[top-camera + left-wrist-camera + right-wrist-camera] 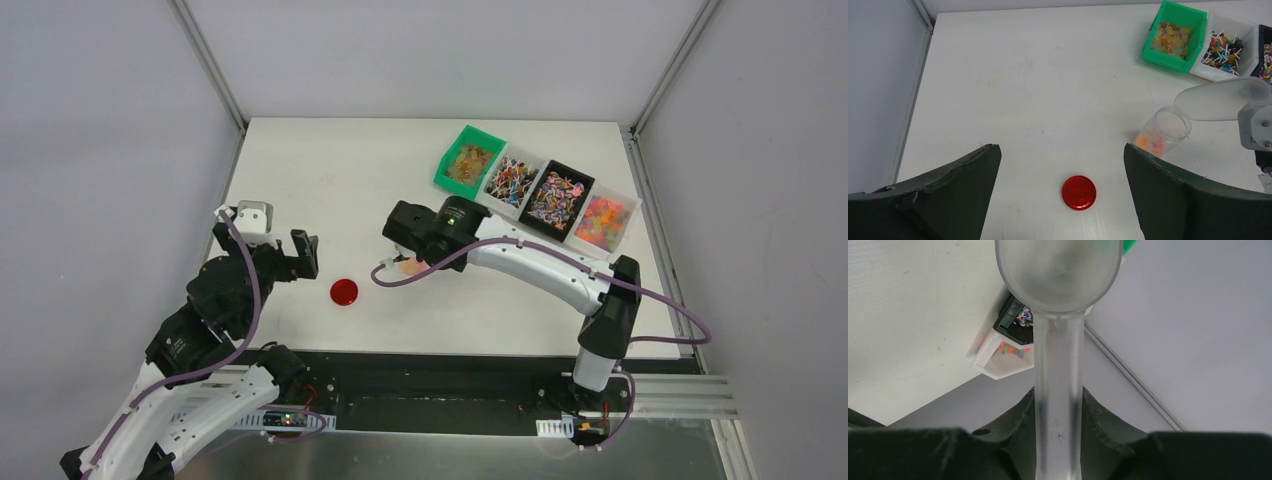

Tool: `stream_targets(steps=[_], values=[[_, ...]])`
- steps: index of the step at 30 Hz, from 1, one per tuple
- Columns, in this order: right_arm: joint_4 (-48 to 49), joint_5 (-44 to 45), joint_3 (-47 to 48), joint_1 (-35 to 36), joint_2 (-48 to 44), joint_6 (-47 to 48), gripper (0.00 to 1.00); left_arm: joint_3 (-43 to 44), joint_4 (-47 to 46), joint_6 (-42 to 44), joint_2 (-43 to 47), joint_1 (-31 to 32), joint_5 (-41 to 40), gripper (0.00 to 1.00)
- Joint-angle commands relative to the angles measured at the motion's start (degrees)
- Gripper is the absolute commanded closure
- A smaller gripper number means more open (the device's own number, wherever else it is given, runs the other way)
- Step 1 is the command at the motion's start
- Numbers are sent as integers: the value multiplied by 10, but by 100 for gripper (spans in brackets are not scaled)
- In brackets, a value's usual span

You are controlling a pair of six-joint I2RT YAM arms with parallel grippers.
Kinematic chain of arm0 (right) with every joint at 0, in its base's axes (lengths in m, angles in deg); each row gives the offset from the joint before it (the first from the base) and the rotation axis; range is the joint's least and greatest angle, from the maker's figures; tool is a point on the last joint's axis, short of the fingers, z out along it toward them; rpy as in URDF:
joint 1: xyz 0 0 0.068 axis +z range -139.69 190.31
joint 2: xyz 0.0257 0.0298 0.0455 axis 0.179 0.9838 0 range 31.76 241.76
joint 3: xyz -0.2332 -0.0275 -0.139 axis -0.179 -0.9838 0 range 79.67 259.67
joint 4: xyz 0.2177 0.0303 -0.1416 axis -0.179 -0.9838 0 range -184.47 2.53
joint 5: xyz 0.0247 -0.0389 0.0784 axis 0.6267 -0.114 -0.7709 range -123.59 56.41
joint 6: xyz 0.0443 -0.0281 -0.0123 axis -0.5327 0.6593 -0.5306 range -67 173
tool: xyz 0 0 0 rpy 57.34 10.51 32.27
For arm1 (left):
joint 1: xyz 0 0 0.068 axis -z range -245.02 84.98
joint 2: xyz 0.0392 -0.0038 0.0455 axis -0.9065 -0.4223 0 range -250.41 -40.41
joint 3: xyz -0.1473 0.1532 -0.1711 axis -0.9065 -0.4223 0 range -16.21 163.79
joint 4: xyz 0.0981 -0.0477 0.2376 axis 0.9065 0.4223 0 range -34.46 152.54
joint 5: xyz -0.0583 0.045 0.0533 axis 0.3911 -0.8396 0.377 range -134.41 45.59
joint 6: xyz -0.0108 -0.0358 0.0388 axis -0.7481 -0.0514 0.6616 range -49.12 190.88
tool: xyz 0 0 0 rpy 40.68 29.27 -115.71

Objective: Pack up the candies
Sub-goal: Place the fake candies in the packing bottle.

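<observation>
Candies (pixel 558 198) fill four bins (pixel 468 131) in a row at the upper right of my top view. A few orange ones sit in the clear jar (pixel 1168 125) at the right of the left wrist view. My right gripper (pixel 1058 440) is clamped on the clear scoop (pixel 1058 275) handle, its bowl just beside the jar mouth. My left gripper (pixel 1060 150) stands wide open, holding nothing. The red lid (pixel 1079 192) lies at lower centre.

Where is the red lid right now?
Top view: the red lid lies on the white table, near its front edge, between the left gripper and the clear jar.
</observation>
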Motion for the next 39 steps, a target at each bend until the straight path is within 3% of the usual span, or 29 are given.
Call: stream_targets(steps=[1,7,14,20,25,35,39], values=[[-10,15,31,2,-32,-19,100,-1,-23,-6,0,-1,2,2],[54,-76,-19,-8,-118,-82,100,-4,-27,-38,2,-1,23,4],[179,-241,-93,-10,-221,-150,100,41,-41,-130,-76,-1,179,10],[253,-322,-144,-10,-275,-182,100,106,-41,-181,-172,-1,301,13],[305,-360,-189,-10,-317,-197,100,114,-48,-208,-203,-1,340,13],[389,-416,-279,-20,-384,-203,100,100,-53,-268,-226,-1,405,31],[413,-445,-322,-29,-415,-193,100,120,-52,-295,-233,-1,430,30]])
